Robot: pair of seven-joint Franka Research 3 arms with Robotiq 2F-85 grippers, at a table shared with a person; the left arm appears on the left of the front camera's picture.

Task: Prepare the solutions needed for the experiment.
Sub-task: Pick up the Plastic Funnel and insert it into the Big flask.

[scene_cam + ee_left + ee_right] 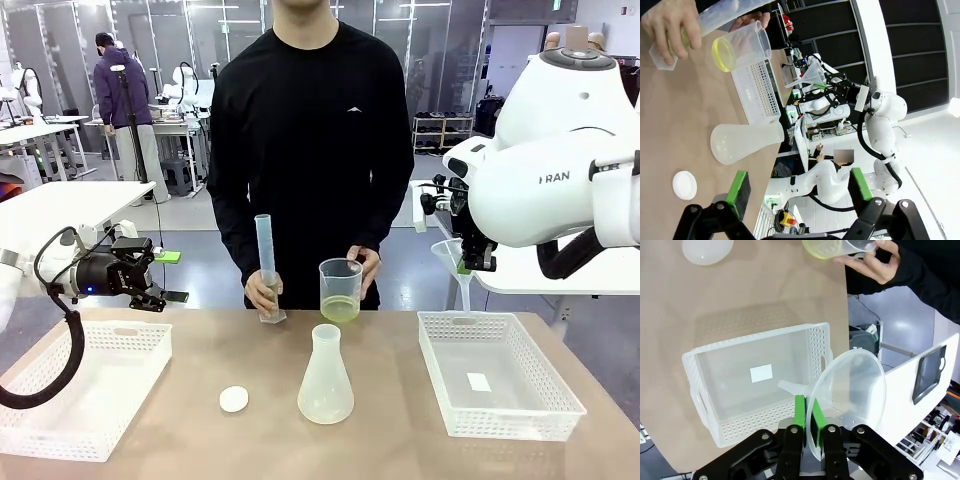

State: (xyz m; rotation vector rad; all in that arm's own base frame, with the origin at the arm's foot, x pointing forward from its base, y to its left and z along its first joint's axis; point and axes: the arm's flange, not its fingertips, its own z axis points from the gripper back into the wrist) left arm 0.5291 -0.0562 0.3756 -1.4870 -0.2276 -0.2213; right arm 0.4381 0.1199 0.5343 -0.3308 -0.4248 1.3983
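A bare brown wooden desk (200,350) stands in a bright lab room with a grey floor and white side tables. The pale yellow-green translucent solution (339,309) lies shallow in a clear plastic beaker (340,280), which a person's hand (368,268) steadies at the far edge. The other hand (262,292) holds a tall clear graduated cylinder (266,265) upright beside it. Nearer stand a translucent conical flask (326,380) and a small white round disc (233,399). The left end effector (799,185) hangs with its fingers apart over a white perforated basket (60,420). The right end effector (809,412) is clamped on a clear plastic funnel (855,385) above a second white basket (730,390).
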